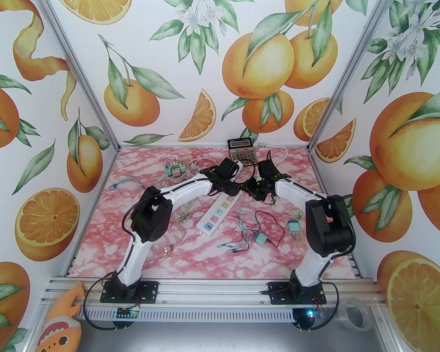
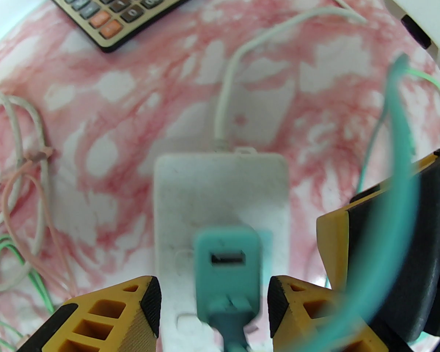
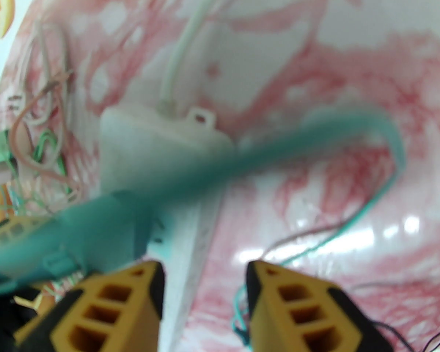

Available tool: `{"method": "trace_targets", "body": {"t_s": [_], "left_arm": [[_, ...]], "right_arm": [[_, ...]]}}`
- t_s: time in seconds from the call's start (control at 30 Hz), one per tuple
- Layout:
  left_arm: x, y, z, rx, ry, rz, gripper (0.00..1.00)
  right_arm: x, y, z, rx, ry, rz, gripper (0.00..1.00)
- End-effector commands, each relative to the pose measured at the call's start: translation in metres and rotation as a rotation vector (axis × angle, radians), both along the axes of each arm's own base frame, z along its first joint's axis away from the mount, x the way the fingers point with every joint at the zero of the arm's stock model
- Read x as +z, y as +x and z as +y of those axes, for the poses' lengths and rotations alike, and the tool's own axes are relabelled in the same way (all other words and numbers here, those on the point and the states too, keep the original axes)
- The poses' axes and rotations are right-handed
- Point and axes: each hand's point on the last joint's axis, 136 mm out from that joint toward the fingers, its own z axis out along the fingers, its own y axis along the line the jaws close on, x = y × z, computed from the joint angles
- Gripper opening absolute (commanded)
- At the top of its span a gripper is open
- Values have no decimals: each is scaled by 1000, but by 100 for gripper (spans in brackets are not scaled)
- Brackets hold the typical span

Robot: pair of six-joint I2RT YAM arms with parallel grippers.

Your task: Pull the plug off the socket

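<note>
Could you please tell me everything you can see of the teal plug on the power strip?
The teal plug is a boxy, matte plastic block with rounded corners and a small rectangular port in its top face. It stands upright on the white power strip, near the end where the strip's white cord leaves, apparently seated in a socket. A thick teal cable leaves its near side. The open left gripper straddles it, yellow fingers on either side, neither visibly touching.

Table top (image 3: 352,215) glossy pink marble-look; socket strip (image 2: 220,189) matt white plastic; plug (image 2: 227,273) smooth teal plastic.
</note>
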Motion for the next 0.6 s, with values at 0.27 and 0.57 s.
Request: {"method": "trace_targets", "body": {"t_s": [0.27,0.57], "left_arm": [[-9,4,-9,-36,-10,23,35],[-11,1,-4,-41,14,26,23]], "right_arm": [[-16,28,13,37,41,13,42],[-9,44,10,15,177,-41,41]]}}
